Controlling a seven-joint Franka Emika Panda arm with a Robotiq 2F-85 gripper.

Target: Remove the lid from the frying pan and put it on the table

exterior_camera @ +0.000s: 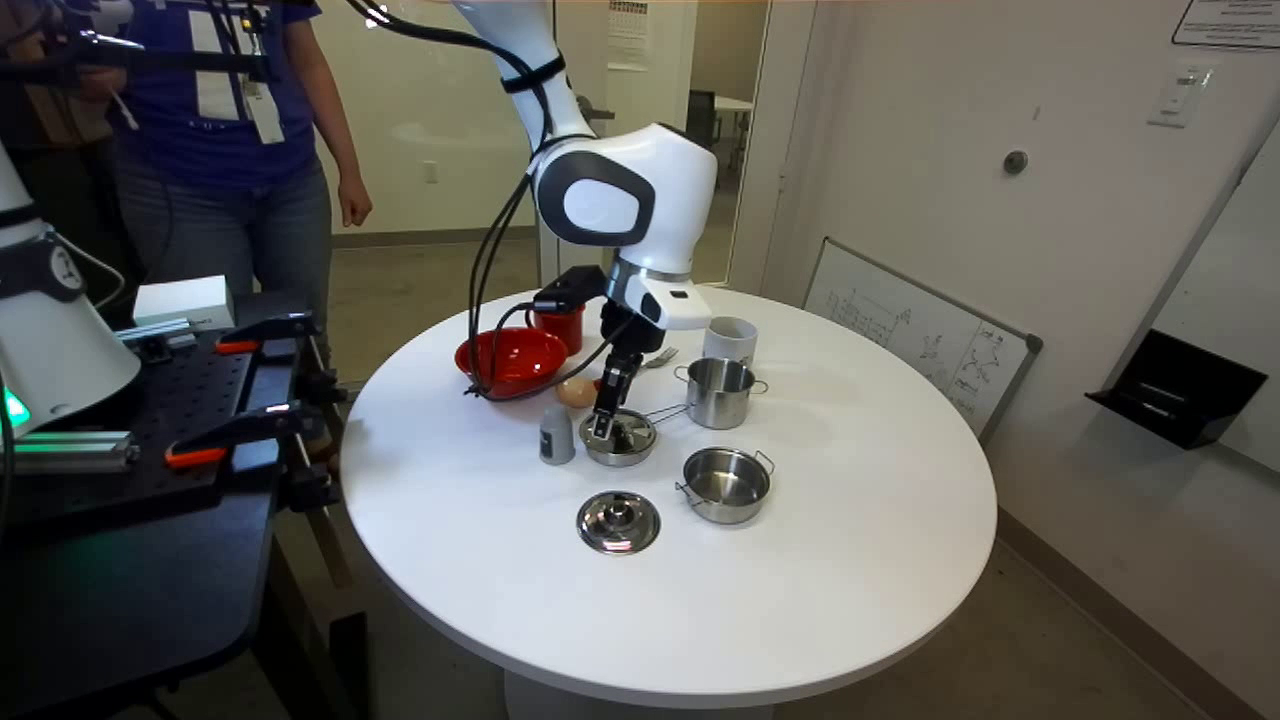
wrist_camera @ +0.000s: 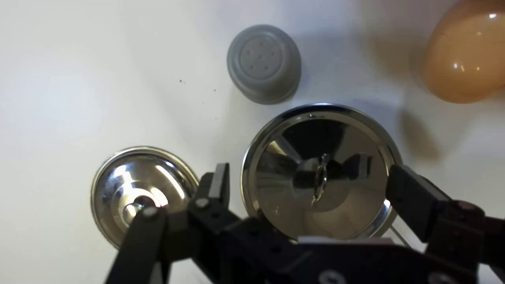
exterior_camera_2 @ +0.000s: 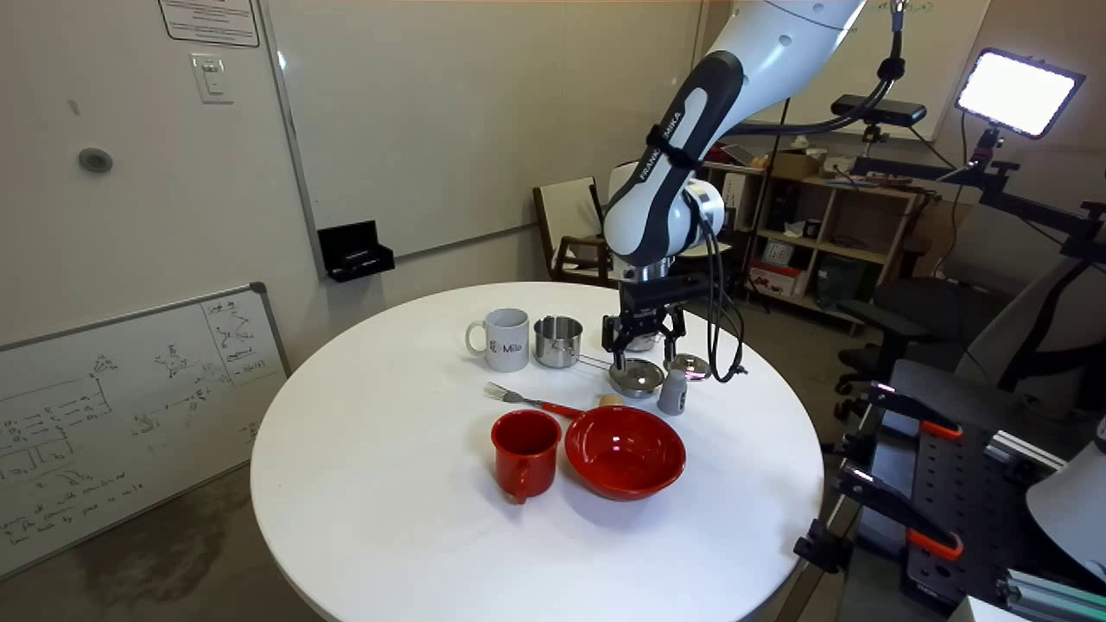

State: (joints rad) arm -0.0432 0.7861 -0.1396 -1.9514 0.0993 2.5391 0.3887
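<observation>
The frying pan (exterior_camera: 622,460) is small and silvery, with a thin wire handle, and stands on the round white table (exterior_camera: 820,560). The silvery lid (wrist_camera: 292,189) lies on the pan, its small upright ring handle in the middle; it also shows in an exterior view (exterior_camera_2: 641,374). My gripper (wrist_camera: 309,179) points down over the lid, its fingers wide apart with the ring handle between them and nothing held. In both exterior views the gripper (exterior_camera: 604,425) (exterior_camera_2: 645,352) is low over the pan. Whether a fingertip touches the lid, I cannot tell.
Another knobbed lid (exterior_camera: 618,522) lies on the table near a two-handled steel pot (exterior_camera: 728,490). A grey shaker (wrist_camera: 262,63) and orange-brown egg-like object (wrist_camera: 467,55) stand close to the pan. A taller steel pot (exterior_camera: 718,400), white mug (exterior_camera_2: 505,341), red bowl (exterior_camera_2: 624,453), red mug (exterior_camera_2: 525,458) and fork (exterior_camera_2: 518,397) surround it.
</observation>
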